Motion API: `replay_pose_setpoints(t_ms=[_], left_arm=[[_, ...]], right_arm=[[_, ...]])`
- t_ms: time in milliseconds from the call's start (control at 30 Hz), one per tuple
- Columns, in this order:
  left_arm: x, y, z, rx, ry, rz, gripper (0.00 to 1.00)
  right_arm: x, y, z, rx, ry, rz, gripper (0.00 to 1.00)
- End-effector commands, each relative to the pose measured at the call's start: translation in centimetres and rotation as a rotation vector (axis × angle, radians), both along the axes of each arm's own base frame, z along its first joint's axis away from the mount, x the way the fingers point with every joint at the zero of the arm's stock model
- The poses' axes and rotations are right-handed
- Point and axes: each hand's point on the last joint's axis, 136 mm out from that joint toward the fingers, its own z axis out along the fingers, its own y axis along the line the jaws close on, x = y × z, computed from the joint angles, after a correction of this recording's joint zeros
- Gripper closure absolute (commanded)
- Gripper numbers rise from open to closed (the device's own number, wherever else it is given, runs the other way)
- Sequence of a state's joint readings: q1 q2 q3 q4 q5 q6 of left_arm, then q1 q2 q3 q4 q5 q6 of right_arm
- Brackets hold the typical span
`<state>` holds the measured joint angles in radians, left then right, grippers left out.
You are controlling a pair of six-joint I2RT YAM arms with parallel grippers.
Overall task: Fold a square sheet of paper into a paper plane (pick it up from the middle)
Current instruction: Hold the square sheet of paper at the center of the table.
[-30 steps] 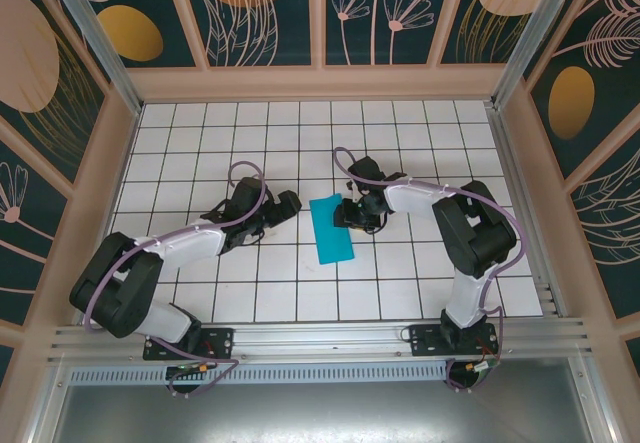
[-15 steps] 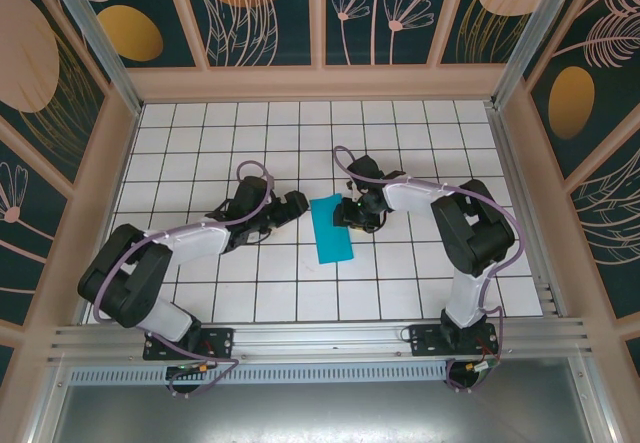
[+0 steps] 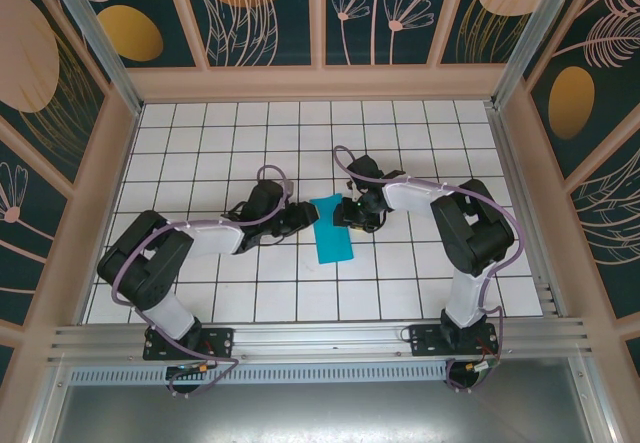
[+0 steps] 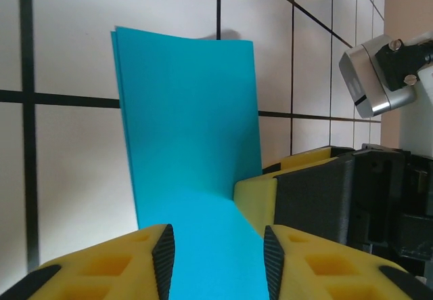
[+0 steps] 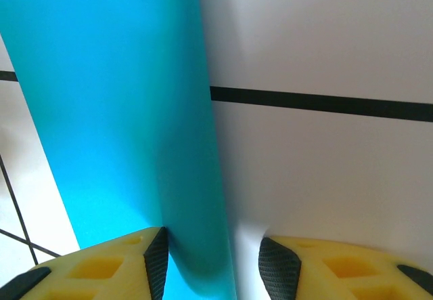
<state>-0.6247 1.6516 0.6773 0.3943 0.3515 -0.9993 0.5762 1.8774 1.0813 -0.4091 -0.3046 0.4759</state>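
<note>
The square sheet of paper [image 3: 332, 231], bright cyan, lies folded into a long rectangle on the tiled table [image 3: 200, 143]. My left gripper [image 3: 305, 216] is at its left edge. In the left wrist view the paper [image 4: 189, 131] runs between and under my left gripper [image 4: 218, 246], whose jaws stand apart. My right gripper [image 3: 350, 215] is at the paper's upper right edge. In the right wrist view the paper's [image 5: 115, 110] slightly raised long edge passes between the parted jaws of that gripper [image 5: 211, 252], closer to the right pad. The right gripper's yellow finger [image 4: 254, 195] appears beside the paper.
Wooden walls with dark floral panels [image 3: 300, 13] surround the white gridded table on three sides. An aluminium rail [image 3: 320, 338] with both arm bases runs along the near edge. Open tiles lie behind and in front of the paper.
My left arm has reached right until its gripper is at the paper's left edge, and its jaws have narrowed. The right arm and the paper have stayed put.
</note>
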Motion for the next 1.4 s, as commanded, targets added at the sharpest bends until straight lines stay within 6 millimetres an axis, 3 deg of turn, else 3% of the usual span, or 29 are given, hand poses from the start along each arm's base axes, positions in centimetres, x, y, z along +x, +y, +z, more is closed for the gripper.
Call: replay_pose_setpoints(t_ms=[0,233,300,500,1000,1367], left_arm=[[0.5,-1.5,1.2,-0.044,-0.030,-0.035,0.60],[0.2,-2.5,0.9,-0.059,-0.012,-0.063,0.66],[0.1,-2.6,-0.2,-0.048,0.012,-0.069,0.68],[-0.1,-3.2,-0.9,-0.046,0.035,-0.083,0.72],[-0.4,-3.6,-1.9,-0.043,0.067,-0.095,0.77],[-0.8,-2.8,-4.4,0.036,0.149,-0.068,0.88]], right_arm=[[-5.0,-4.6,-11.2,-0.264,0.153,0.055,0.51],[-5.0,-4.5,-11.4,-0.260,0.156,0.054,0.54],[-5.0,-4.6,-11.4,-0.261,0.155,0.054,0.53],[-5.1,-4.5,-11.5,-0.261,0.155,0.062,0.53],[-5.4,-4.6,-11.9,-0.272,0.163,0.065,0.51],[-5.6,-4.8,-12.1,-0.275,0.168,0.065,0.51]])
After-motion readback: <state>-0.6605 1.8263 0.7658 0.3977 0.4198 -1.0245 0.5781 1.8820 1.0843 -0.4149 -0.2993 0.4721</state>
